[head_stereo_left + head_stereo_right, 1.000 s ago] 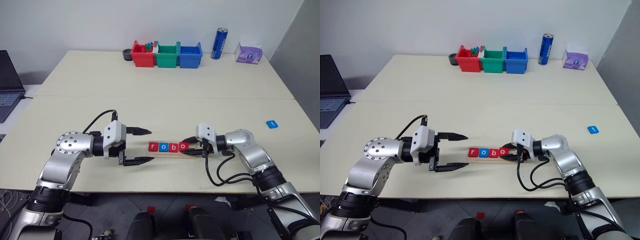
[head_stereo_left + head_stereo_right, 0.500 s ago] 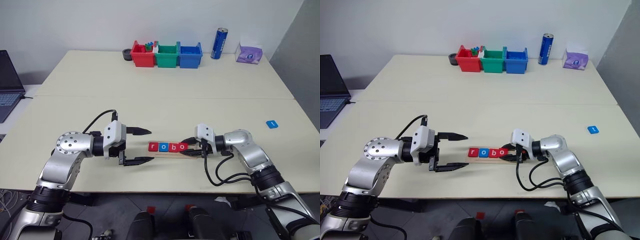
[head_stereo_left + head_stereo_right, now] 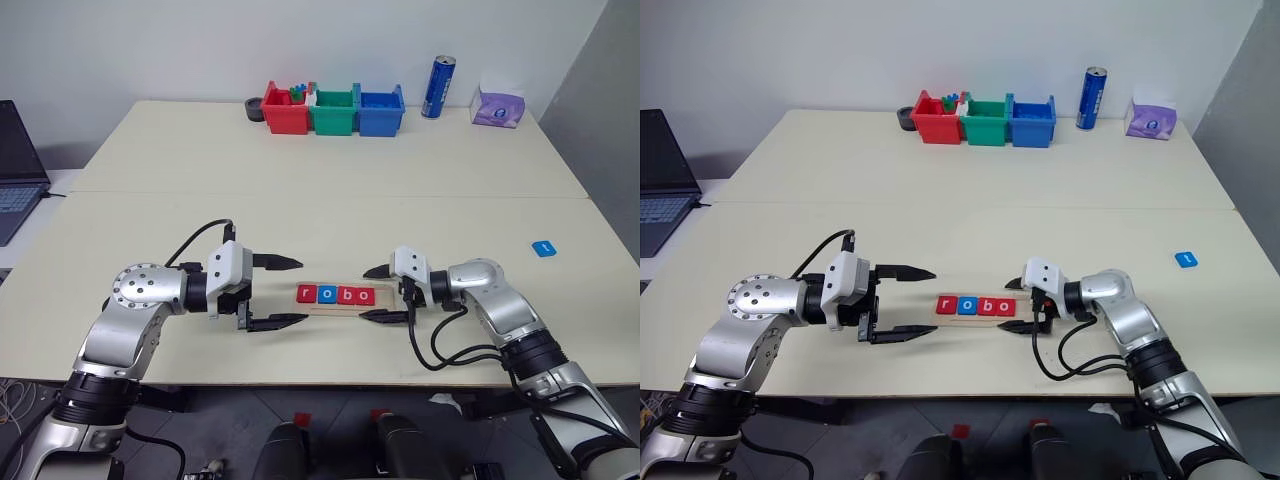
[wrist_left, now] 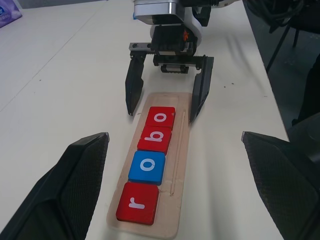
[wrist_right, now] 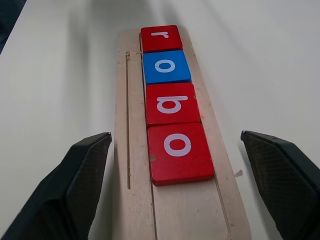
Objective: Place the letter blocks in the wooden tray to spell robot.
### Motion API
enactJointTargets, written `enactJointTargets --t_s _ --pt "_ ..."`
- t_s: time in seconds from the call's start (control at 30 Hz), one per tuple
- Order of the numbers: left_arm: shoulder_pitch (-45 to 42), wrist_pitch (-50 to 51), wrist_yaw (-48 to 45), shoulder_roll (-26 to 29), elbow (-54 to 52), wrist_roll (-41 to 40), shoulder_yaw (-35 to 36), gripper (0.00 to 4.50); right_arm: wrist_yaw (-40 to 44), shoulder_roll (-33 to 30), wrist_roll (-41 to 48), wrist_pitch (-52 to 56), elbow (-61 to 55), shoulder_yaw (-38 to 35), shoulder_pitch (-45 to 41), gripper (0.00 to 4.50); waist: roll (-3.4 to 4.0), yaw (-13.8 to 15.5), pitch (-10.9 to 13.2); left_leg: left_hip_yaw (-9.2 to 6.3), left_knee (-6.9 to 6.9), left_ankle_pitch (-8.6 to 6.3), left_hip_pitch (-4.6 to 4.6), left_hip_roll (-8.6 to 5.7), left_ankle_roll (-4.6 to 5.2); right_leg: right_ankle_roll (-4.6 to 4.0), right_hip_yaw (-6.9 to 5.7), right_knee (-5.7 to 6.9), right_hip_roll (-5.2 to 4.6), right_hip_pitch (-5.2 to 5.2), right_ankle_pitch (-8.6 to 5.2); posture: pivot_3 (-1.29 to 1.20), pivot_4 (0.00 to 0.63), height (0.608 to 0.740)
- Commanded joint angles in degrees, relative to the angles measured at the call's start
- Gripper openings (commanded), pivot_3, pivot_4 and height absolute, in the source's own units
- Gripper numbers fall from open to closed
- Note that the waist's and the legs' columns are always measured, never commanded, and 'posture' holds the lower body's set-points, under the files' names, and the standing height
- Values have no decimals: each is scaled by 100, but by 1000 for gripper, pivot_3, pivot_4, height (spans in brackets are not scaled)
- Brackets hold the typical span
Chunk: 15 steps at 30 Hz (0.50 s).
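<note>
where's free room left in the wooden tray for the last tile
The bare slot is at the wooden tray's right end, beyond the last red o block, between the open right end effector's fingers. The rest is packed: r, o, b, o sit edge to edge.

bins: red (image 3: 285, 112), green (image 3: 333, 112), blue (image 3: 381, 112) | blue can (image 3: 438, 87) | tissue pack, probably (image 3: 498, 105) | laptop (image 3: 17, 170)

The wooden tray (image 5: 134, 165) is pale, unpainted wood and carries letter blocks (image 5: 168, 105) in red, blue, red, red, each with a white lowercase letter. A fifth block (image 3: 543, 248) is blue. The surface (image 3: 330, 210) is cream. Three bins (image 3: 334, 110) are red, green and blue; the can (image 3: 438, 87) is blue.
</note>
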Motion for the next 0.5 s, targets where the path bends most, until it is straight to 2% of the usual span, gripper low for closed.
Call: enactJointTargets --t_s 0.03,0.3,0.47,0.5 --pt "-57 -74 31 32 -115 -27 95 4500 81 -115 220 233 -455 -195 -140 4454 0 1 0 0 0 0 0 0 0 0 0 0 0 0 0 0 150 740" --pt "-110 385 417 -95 -582 -239 128 4500 -112 -1065 1027 1716 -1713 -1246 25 4454 0 23 3 -3 1 0 -6 -2 0 1 -1 -3 -3 0 0 0 150 740" --pt "-470 695 1105 -551 -862 50 -220 4500 -866 -1583 973 2015 -1903 -2036 565 4454 -2 45 4 -6 3 0 -12 -5 0 2 1 -7 -5 1 -1 0 150 740" --pt "-641 783 1337 -787 -839 146 -373 4500 -1166 -1621 864 1985 -1872 -2222 739 4454 -2 33 4 -6 3 0 -12 -6 0 3 1 -6 -5 1 -1 0 150 740"
